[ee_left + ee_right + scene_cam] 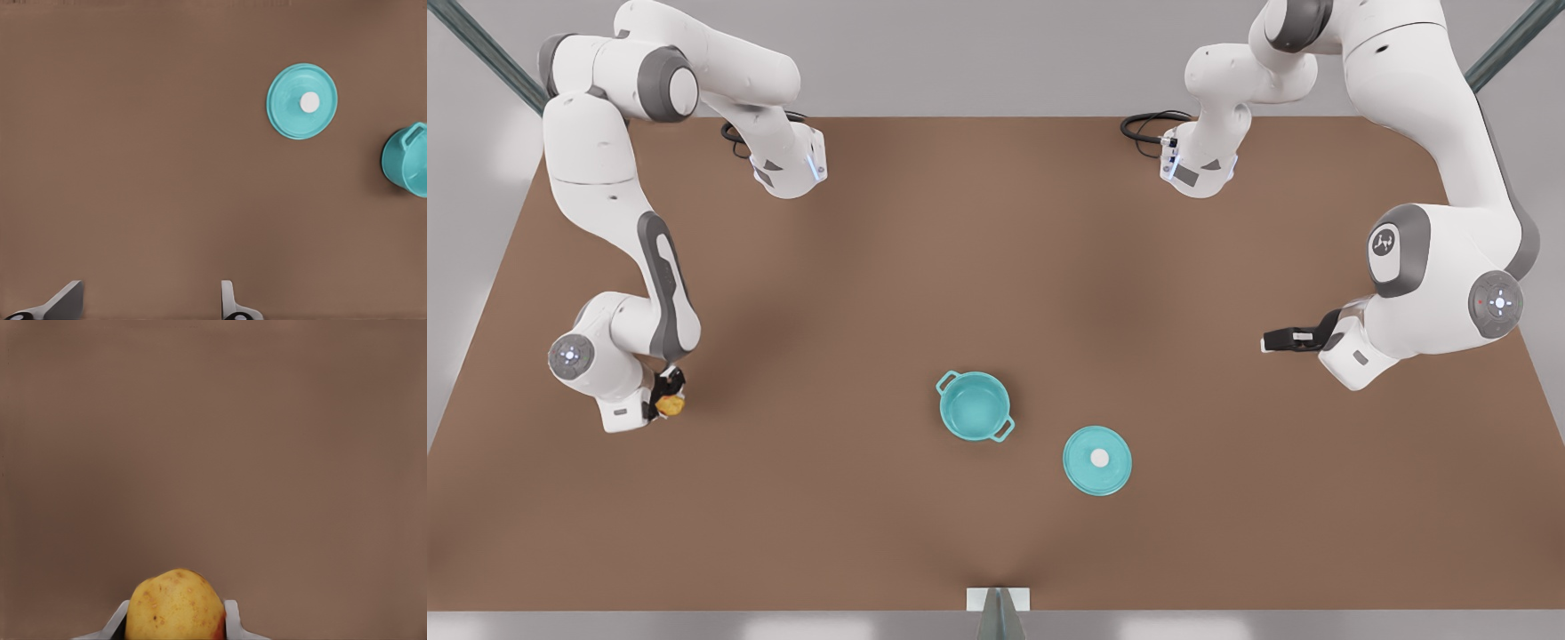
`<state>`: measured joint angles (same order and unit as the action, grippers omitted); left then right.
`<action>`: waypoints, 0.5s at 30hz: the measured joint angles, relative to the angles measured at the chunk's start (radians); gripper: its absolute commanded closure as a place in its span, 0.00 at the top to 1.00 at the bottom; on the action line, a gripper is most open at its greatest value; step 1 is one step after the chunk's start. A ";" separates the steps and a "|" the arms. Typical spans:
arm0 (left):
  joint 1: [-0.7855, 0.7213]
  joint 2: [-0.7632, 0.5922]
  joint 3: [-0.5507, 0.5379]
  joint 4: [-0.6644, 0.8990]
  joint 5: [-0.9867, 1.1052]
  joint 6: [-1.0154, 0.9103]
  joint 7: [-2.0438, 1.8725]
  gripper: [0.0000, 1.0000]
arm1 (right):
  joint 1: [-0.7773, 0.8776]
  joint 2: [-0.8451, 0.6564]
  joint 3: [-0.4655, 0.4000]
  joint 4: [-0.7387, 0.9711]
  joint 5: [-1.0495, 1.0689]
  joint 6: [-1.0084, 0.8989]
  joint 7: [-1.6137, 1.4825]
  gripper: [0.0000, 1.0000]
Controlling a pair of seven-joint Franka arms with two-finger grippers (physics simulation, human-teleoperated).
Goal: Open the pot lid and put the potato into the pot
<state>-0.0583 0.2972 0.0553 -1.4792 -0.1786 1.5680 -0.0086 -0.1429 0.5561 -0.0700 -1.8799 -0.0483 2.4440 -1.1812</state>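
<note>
right claw [665,397] gripping the potato [670,406] at the front view's lower left | pot [975,406] sitting open at centre, well apart to the potato's right | pot lid [1097,460] lying on the surface beside it | left claw [1282,340] waiting open at right

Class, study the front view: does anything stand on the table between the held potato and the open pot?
Nothing visible does. The right gripper holds the potato at the front view's left; bare table runs to the open pot. The pot lid lies beyond the pot. The left gripper waits open.
</note>
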 measured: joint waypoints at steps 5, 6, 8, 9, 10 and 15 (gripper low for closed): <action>-0.001 0.000 0.000 -0.004 0.000 0.000 0.014 1.00 | 0.007 -0.078 0.104 0.044 -0.004 -0.064 -0.004 0.51; -0.001 0.000 0.000 -0.004 0.000 0.000 0.016 1.00 | 0.012 -0.083 0.132 0.070 -0.003 -0.080 -0.005 0.51; -0.002 0.000 0.000 -0.004 0.000 0.000 0.020 1.00 | 0.062 -0.084 0.156 0.135 0.000 -0.123 -0.005 0.51; -0.002 0.000 0.000 -0.005 0.000 0.000 0.022 1.00 | 0.094 -0.083 0.161 0.160 0.002 -0.143 -0.004 0.51; -0.002 0.000 0.000 -0.005 0.000 0.000 0.024 1.00 | 0.124 -0.083 0.163 0.183 0.003 -0.162 -0.003 0.51; -0.002 0.000 0.000 -0.005 0.000 -0.001 0.031 1.00 | 0.253 -0.080 0.164 0.259 0.010 -0.233 0.008 0.51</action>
<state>-0.0604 0.2972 0.0553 -1.4838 -0.1785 1.5674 0.0228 0.1098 0.4762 0.0937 -1.6213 -0.0382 2.2109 -1.1729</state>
